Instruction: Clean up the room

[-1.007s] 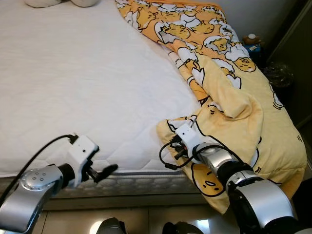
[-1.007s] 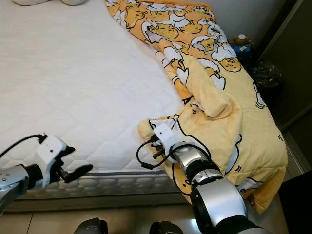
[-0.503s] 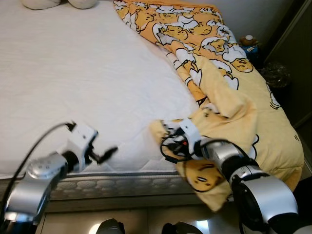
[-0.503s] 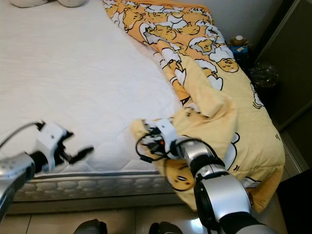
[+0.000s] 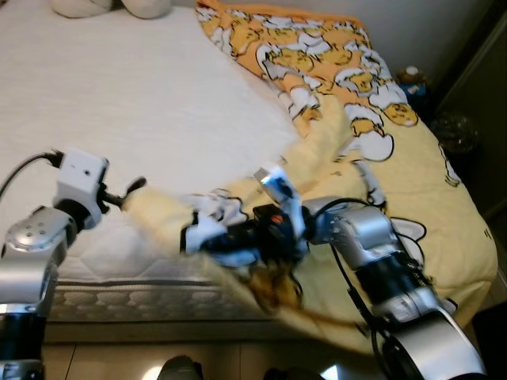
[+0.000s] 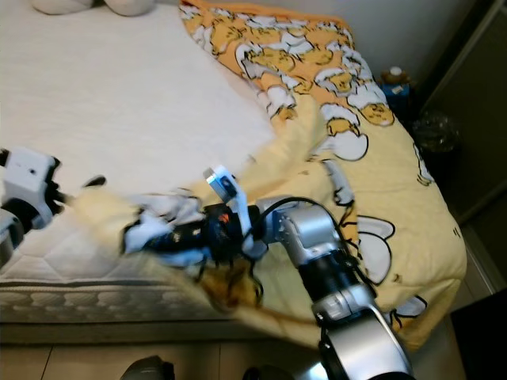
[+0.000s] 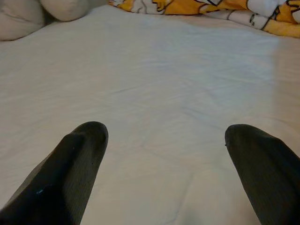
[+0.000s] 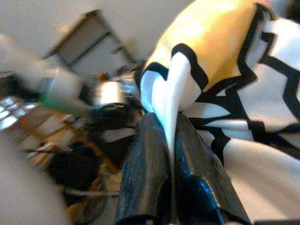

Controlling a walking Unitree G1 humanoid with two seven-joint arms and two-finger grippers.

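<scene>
Two silver arms are reaching over a wide bed (image 5: 142, 103) whose white quilted mattress is lying bare across most of its top. Along the bed's right side a yellow blanket (image 5: 396, 166) printed with cartoon egg figures is lying rumpled, running from the far end down over the near right corner and spilling past the mattress edge. One corner of that blanket is stretching leftward across the near edge of the mattress as a blurred yellow and white fold, reaching almost to the left arm. Two pale pillows (image 5: 111, 6) are sitting at the far end of the bed. Beyond the bed's far right corner, some small items are standing on a dark surface against the wall, too small to identify.

The right tool (image 8: 171, 154) is clenching the blanket's corner: in the right wrist view its two black fingers (image 8: 145, 168) are pressing together on a white, black-lined fold of the fabric. From the head views this tool is swinging up over the near edge of the mattress, left of the blanket's main heap.

The left tool (image 7: 166, 164) is hanging released just above the bare mattress near the bed's near left side, its fingertips (image 7: 79, 154) standing well apart with nothing between them.
</scene>
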